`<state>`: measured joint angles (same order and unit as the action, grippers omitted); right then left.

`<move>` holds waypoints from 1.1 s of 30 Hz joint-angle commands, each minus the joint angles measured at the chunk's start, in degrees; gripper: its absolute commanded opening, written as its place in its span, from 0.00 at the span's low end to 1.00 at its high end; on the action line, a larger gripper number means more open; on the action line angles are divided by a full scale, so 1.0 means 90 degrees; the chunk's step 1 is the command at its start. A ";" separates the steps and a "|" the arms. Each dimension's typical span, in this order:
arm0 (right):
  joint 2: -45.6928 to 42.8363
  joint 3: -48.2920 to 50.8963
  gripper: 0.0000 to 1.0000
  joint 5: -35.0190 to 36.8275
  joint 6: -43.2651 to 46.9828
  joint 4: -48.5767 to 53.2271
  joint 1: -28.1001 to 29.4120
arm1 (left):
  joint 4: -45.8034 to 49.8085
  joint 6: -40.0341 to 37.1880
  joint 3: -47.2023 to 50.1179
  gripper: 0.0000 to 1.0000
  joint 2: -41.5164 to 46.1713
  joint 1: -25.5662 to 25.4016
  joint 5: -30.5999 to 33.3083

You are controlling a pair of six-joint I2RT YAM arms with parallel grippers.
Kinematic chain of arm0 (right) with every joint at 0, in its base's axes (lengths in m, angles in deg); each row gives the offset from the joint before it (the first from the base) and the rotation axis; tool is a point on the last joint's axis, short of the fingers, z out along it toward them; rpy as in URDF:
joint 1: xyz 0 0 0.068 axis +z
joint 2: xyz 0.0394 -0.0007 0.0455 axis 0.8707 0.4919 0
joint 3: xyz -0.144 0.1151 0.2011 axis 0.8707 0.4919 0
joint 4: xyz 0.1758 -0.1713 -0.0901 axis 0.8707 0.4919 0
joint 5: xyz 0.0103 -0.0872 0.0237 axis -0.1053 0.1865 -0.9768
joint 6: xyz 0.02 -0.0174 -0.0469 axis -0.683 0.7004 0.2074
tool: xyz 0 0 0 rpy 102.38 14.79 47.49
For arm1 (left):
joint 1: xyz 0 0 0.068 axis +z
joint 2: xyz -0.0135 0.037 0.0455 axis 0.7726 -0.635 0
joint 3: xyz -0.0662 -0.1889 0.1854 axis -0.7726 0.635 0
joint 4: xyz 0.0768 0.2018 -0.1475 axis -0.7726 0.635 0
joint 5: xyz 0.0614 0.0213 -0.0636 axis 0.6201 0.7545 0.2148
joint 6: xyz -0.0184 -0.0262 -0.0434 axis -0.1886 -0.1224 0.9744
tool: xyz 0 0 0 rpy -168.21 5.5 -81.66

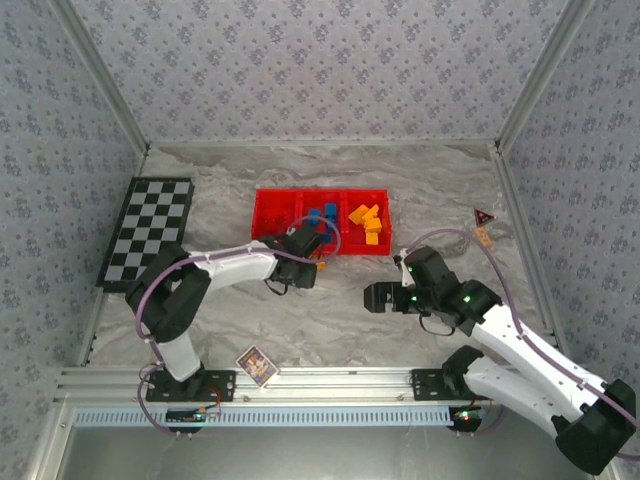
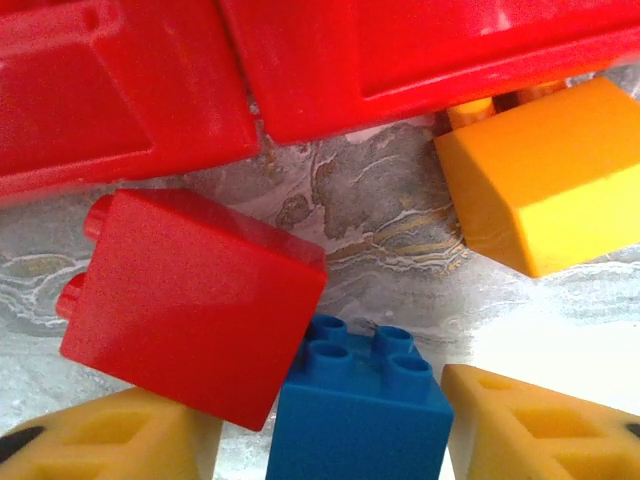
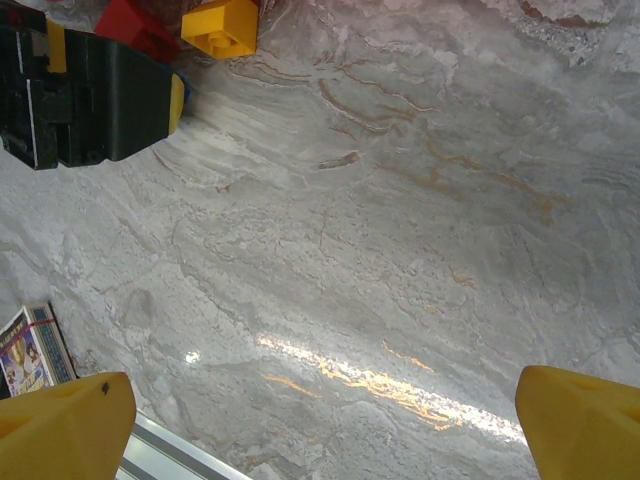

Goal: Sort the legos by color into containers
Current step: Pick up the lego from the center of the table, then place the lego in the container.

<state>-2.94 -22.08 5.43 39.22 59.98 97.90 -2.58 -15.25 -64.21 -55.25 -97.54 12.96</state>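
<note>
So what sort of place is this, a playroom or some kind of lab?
Most likely a lab test booth: a marble-look table boxed in by patterned wall panels, a left arm and right arm bolted to its near rail, and a checkered board at the left.

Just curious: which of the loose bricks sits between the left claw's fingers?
The blue brick, studs toward the tray, centred in the left gripper; the red brick lies beside it, the orange brick farther off.

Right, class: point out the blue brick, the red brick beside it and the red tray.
blue brick (image 2: 360,435), left wrist view, side face below its studs.
red brick (image 2: 190,300), left wrist view, its smooth broad face.
red tray (image 1: 320,192), top view, its far rim.
</note>
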 commanded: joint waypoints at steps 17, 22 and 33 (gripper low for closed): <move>-0.0245 -0.0089 1.00 0.0441 0.0090 0.0381 -0.0071 | 0.0298 0.1029 0.0268 0.26 0.0873 -0.0111 -0.0142; -0.0791 0.0022 1.00 0.1446 -0.0127 0.0599 -0.0136 | 0.0700 0.1142 -0.0012 0.27 0.1623 -0.0117 0.0224; -0.2306 0.0600 1.00 0.2357 -0.0656 0.0883 -0.0511 | 0.1078 0.0278 -0.2578 0.26 -0.0002 0.0467 0.0079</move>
<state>-21.63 -17.75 22.78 35.79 65.67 93.60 4.94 -9.75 -83.37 -50.71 -94.70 14.99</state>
